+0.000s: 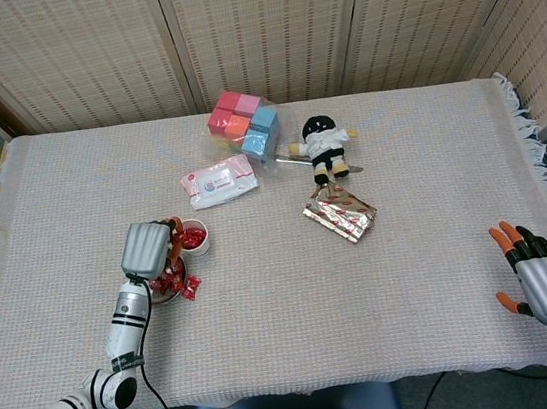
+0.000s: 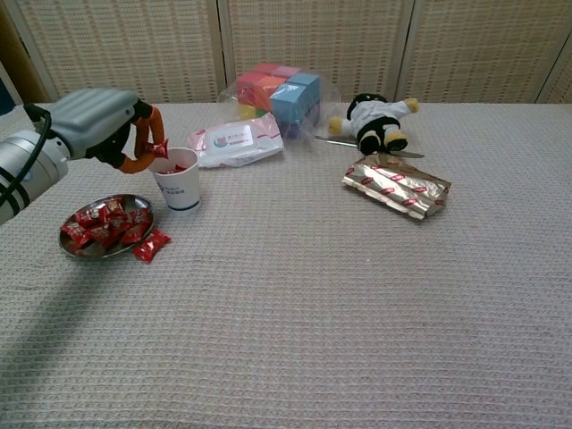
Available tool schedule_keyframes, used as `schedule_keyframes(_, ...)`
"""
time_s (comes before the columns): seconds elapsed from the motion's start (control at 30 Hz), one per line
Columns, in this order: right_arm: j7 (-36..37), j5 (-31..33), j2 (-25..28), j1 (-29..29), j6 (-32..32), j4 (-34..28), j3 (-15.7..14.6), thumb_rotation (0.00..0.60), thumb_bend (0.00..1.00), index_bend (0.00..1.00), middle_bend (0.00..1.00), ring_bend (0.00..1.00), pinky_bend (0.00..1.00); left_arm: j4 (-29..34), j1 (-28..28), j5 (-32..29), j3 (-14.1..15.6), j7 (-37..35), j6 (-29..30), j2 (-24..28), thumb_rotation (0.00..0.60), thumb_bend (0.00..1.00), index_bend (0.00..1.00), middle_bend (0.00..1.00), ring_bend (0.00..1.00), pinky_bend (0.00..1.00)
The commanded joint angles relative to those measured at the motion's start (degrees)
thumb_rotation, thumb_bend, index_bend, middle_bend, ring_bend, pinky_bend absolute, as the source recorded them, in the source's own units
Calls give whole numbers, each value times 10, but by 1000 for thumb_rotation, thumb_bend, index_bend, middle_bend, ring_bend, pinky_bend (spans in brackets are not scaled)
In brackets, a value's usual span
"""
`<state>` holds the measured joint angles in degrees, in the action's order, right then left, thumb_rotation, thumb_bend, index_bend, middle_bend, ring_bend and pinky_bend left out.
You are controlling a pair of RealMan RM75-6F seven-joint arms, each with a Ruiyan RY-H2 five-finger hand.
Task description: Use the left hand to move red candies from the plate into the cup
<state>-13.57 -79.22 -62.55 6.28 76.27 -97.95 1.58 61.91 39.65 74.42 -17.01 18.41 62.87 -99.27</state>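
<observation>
My left hand (image 2: pixel 100 127) hovers over the white paper cup (image 2: pixel 181 193) and pinches a red candy (image 2: pixel 159 148) just above its rim. In the head view the left hand (image 1: pixel 147 249) covers most of the plate, right beside the cup (image 1: pixel 204 237), which holds red candies. The metal plate (image 2: pixel 99 255) sits left of the cup with several red candies (image 2: pixel 107 222) on it. One loose candy (image 2: pixel 150 244) lies on the cloth by the plate's right edge. My right hand (image 1: pixel 544 286) hovers far off at the table's front right, fingers apart and holding nothing.
Behind the cup lies a pack of wipes (image 2: pixel 234 143), and beyond it a bag of coloured blocks (image 2: pixel 277 93). A small doll (image 2: pixel 375 123) and a foil packet (image 2: pixel 398 188) lie at centre right. The cloth's fringed edge (image 1: pixel 540 159) runs along the right.
</observation>
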Motion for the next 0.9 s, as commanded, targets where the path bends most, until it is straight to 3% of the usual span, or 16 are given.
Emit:
schedule_keyframes(0.03,0,0,0,0,1,0,1,600,138,0,0,0,146,-9,8,-4,2,8,-3,-8,600,421,463,564,654,1000)
schedule_keyframes(0.37,5,-2,2,-1,3,0,0,600,137,0,0,0,147,-14,16,-4,14,18,5,-17,600,422,282,466,654,1000)
schedule_keyframes(0.57,7,-8,4,-2,8,-3,-2,600,137,0,0,0,148,19,4,13,27,8,35,-1,600,419,227,436,653,1000)
schedule_keyframes(0.73,11,-14,6,-3,10,-4,-5,600,137,0,0,0,148,84,-47,80,100,-28,90,43,600,419,259,430,656,1000)
schedule_keyframes(0.9,13,-25,7,-5,12,-6,-9,600,137,0,0,0,149,92,-91,124,159,-37,129,54,600,420,228,343,666,1000)
